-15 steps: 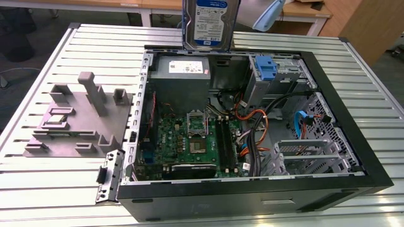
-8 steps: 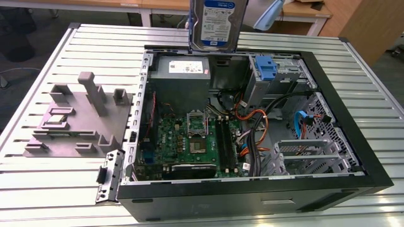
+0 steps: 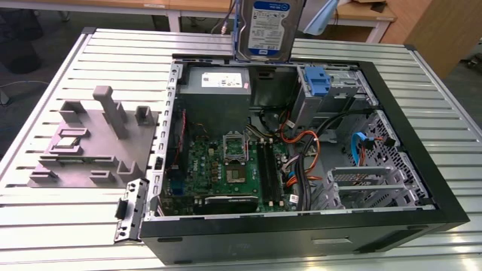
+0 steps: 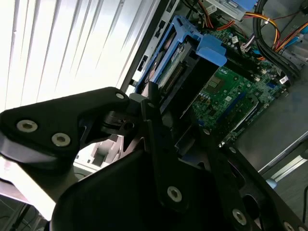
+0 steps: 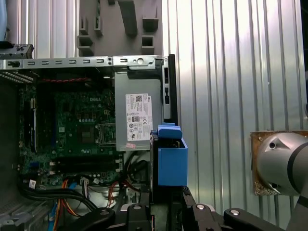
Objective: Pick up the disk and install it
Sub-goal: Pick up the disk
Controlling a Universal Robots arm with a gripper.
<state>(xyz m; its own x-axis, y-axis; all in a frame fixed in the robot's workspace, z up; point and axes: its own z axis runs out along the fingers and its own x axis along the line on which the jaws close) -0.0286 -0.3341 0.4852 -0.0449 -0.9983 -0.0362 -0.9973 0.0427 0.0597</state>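
The disk (image 3: 267, 28) hangs upright in the air above the back edge of the open computer case, its white-and-blue label facing the exterior view and its blue carrier bracket around it. In the first wrist view the disk (image 5: 168, 163) shows edge-on, with my gripper (image 5: 166, 195) shut on its upper end. It hovers beside the grey power supply box (image 5: 138, 115). In the second wrist view the disk (image 4: 178, 62) sticks out beyond my black fingers (image 4: 151, 98), over the case wall.
The open case (image 3: 391, 90) lies on a slatted metal table (image 3: 60, 226). Inside are the motherboard (image 3: 226, 164), orange and black cables (image 3: 305, 141) and a drive cage with a blue bracket (image 3: 320, 82). A grey fixture block (image 3: 98, 141) stands at the exterior view's left.
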